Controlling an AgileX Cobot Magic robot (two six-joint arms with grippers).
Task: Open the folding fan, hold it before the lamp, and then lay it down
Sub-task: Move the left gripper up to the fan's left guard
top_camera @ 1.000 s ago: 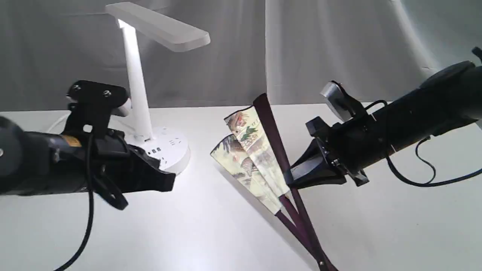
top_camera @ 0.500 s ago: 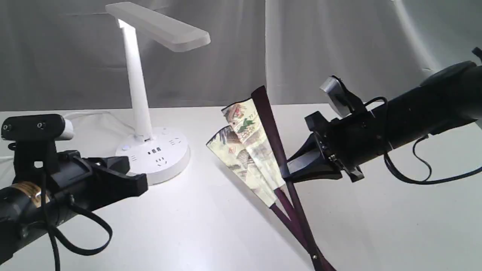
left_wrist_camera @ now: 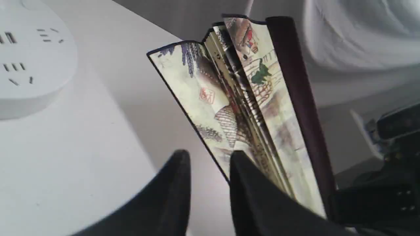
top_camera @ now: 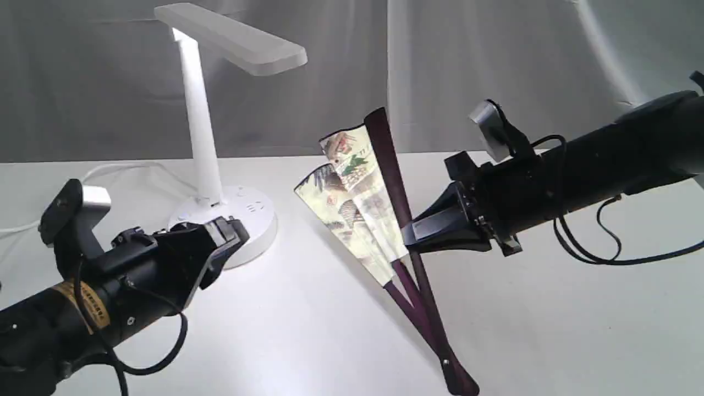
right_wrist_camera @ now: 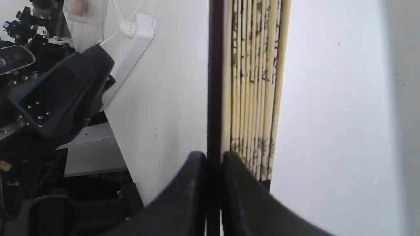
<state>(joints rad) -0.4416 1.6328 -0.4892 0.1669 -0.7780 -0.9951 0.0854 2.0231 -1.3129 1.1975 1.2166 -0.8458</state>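
The folding fan (top_camera: 357,203) stands tilted and partly spread above the white table, its pivot end low near the front. Its cream painted leaf (left_wrist_camera: 229,98) shows only a few folds apart. My right gripper (top_camera: 410,236) is shut on the fan's dark maroon guard (right_wrist_camera: 215,82), with the stacked folds (right_wrist_camera: 256,82) beside it. My left gripper (top_camera: 231,234) hovers in front of the lamp's round base, pointing towards the fan. Its fingers (left_wrist_camera: 178,183) stand apart with nothing between them, close to the leaf's black-edged side. The white lamp (top_camera: 201,137) is lit at the back left.
The lamp's round base (left_wrist_camera: 29,59) carries sockets, and its white cord (top_camera: 126,168) trails left across the table (top_camera: 308,330). A grey cloth backdrop (top_camera: 495,66) hangs behind. The left arm (right_wrist_camera: 55,95) shows in the right wrist view.
My left arm turned towards the fan, and its jaws have opened. The right gripper has carried the fan a little up and to the left.
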